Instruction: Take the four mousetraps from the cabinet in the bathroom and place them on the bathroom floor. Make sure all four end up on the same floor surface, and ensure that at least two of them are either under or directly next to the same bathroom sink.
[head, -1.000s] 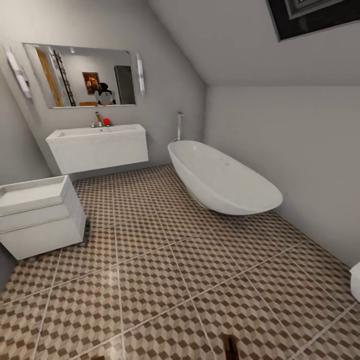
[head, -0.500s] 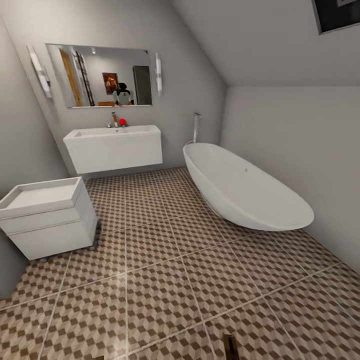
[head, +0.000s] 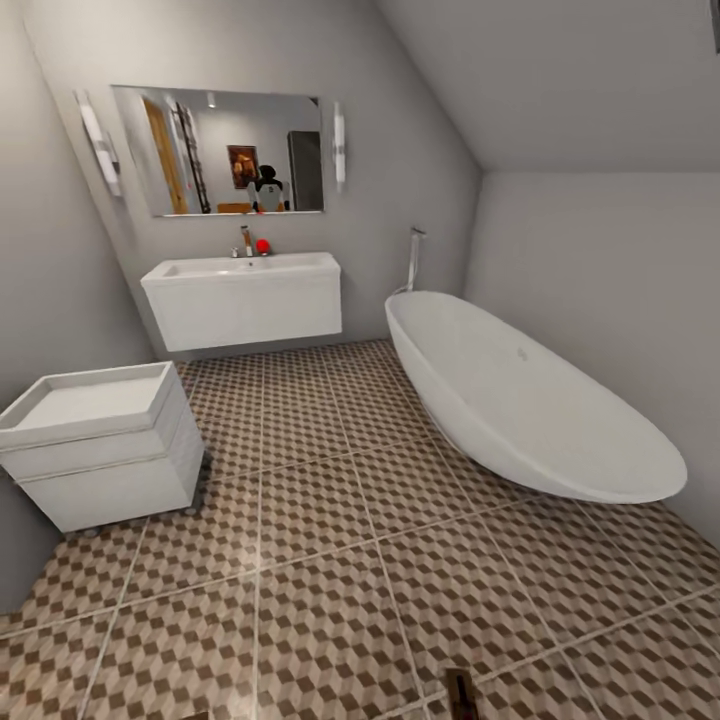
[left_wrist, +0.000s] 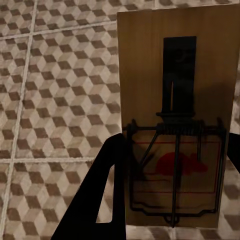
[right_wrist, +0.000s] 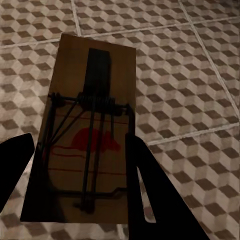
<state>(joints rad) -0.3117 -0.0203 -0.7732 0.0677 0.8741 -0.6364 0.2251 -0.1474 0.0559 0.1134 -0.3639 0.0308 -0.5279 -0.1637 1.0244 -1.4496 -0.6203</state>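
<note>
A white tray-topped block (head: 100, 445) is sitting at the left on the cube-patterned floor (head: 330, 560). The sink (head: 245, 295) is hanging on the far wall under a mirror (head: 225, 150), and a bathtub (head: 520, 400) is lying at the right. The left gripper (left_wrist: 170, 185) is clamping one mousetrap (left_wrist: 175, 115) above the tiles; the right gripper (right_wrist: 80, 170) is clamping another trap (right_wrist: 85, 135).

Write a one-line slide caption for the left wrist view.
Left gripper holding a wooden mousetrap between its dark fingers above the cube-patterned bathroom floor.
</note>
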